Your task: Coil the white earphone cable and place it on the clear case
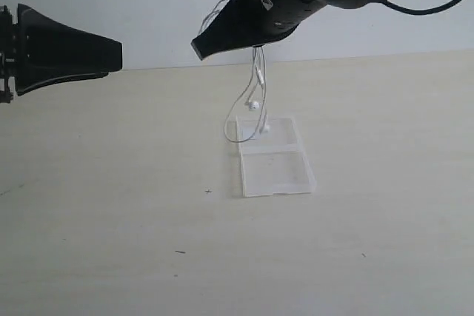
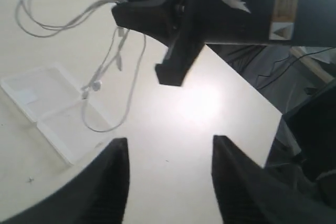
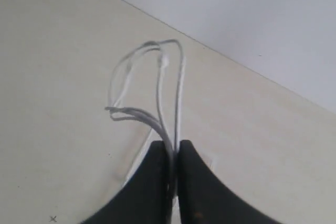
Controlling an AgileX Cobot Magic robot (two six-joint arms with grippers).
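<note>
With the right gripper (image 3: 175, 153) clamped on the white earphone cable (image 1: 257, 79) high above the clear case (image 1: 274, 160), I let its loops hang over the case ready for lowering, while the left gripper (image 2: 169, 156), jaws apart and empty, stands well clear of the case.

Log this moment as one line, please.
right tool: shut on cable | cable: dangling over case | case: open flat on table | left tool: open, empty
</note>
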